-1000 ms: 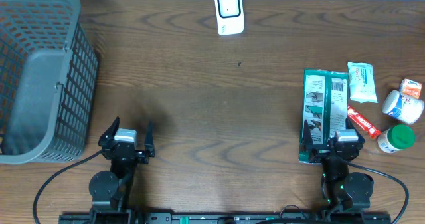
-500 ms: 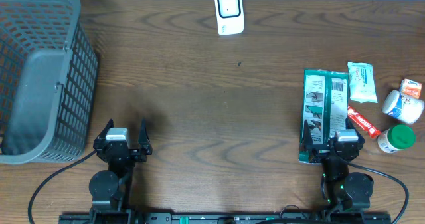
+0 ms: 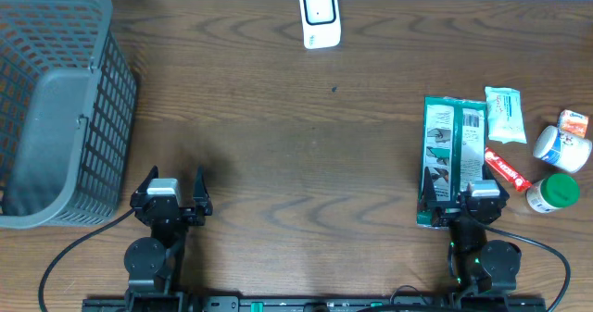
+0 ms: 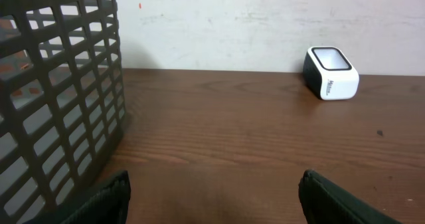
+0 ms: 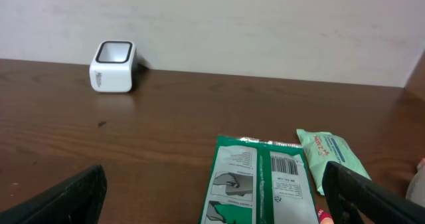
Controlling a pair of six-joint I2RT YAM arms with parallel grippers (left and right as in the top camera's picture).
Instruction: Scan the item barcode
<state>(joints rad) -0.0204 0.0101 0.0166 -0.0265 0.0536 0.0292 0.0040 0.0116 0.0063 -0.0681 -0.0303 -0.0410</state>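
Looking across the bench [image 3: 296, 145] from the left, I see a grey basket [image 3: 56, 99] far left of the white scanner [image 3: 320, 18]. My left gripper [image 3: 174, 184] sits left of the scanner and nearer me, jaws apart, holding nothing. The green packet [image 3: 452, 155] lies flat, barcode up, right of the scanner and nearer me. My right gripper [image 3: 463, 193] is held wide open well above its near end, not pinching it. Further right of the scanner lie a pale wipes pack [image 3: 505, 114], a red tube [image 3: 506, 168], a white bottle [image 3: 561, 148] and a green-lidded jar [image 3: 554, 192].
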